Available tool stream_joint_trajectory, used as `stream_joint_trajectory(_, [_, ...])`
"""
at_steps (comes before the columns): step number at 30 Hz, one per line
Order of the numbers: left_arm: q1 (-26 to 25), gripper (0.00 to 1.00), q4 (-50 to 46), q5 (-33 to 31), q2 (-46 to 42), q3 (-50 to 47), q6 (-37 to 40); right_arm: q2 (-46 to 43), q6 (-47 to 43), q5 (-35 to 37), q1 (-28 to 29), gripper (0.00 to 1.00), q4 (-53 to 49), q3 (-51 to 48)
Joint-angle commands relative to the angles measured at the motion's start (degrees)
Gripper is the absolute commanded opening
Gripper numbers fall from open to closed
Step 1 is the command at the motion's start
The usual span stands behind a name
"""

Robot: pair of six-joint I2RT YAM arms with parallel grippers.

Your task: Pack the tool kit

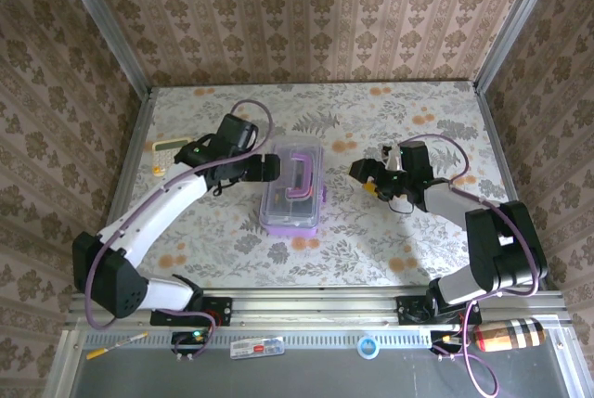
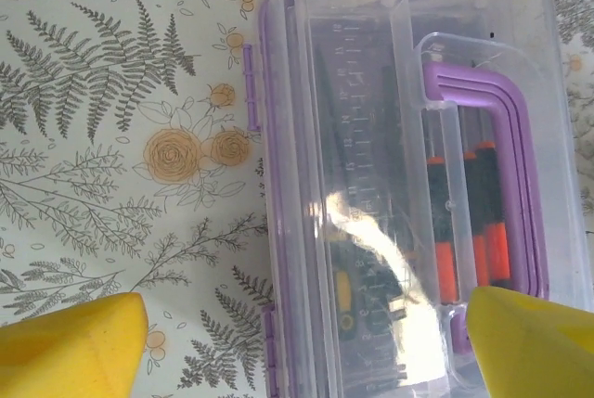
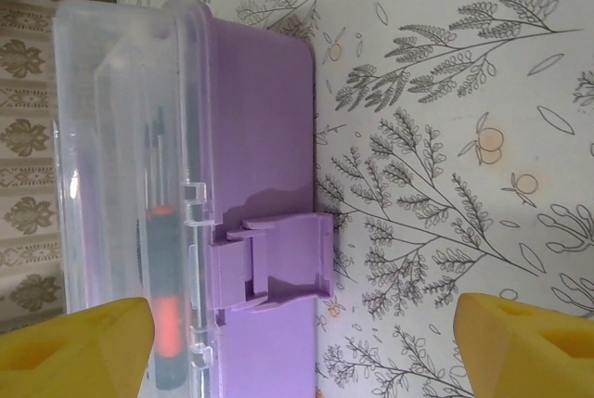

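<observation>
The tool kit (image 1: 293, 191), a translucent purple box, lies in the middle of the table with its clear lid (image 2: 371, 138) on and the purple handle (image 2: 506, 166) on top. Black-and-orange screwdrivers (image 2: 464, 231) show through the lid. My left gripper (image 1: 267, 168) hovers open at the box's left side. In the left wrist view its gripper (image 2: 302, 352) has one yellow fingertip (image 2: 70, 347) over the table and the other over the lid. My right gripper (image 1: 360, 173) stands open a little right of the box. In the right wrist view that gripper (image 3: 302, 352) faces the purple latch (image 3: 278, 263), which juts out from the side wall.
A yellow calculator (image 1: 170, 146) lies at the table's left edge, beyond the left arm. Patterned walls close in the table on three sides. On the near rail below the arm bases lie a blue ring (image 1: 368, 347) and a striped bottle (image 1: 506, 335).
</observation>
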Motion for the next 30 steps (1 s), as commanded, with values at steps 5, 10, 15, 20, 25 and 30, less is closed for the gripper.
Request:
stream_joint_trajectory(5, [-7.52, 1.0, -7.89, -6.66, 10.87, 8.56, 2.34, 2.35, 3.17, -1.32, 0.59, 0.84, 4.45, -1.46])
stream_joint_trajectory(10, [-7.63, 1.0, -8.76, -6.93, 15.47, 10.94, 2.32, 3.06, 2.81, -1.3, 1.42, 0.84, 3.77, -0.99])
stream_joint_trajectory(15, [-6.91, 0.86, -8.95, -7.55, 18.32, 10.66, 1.21, 3.21, 2.44, -0.95, 1.74, 0.83, 1.72, 0.03])
stream_joint_trajectory(20, [-5.29, 0.75, -4.67, -3.99, 17.68, 6.34, 0.62, 3.73, 2.35, -1.16, 2.5, 0.83, 1.18, 0.38])
stream_joint_trajectory(25, [-1.96, 0.66, -0.76, -0.12, 14.98, 0.45, 0.37, 5.98, 5.77, -3.28, 4.29, 0.83, 7.3, -0.43])
stream_joint_trajectory(30, [0.87, 0.66, 1.27, 1.28, 12.45, -3.45, 1.89, 8.98, 10.88, -3.64, 7.47, 0.85, 14.99, -0.97])
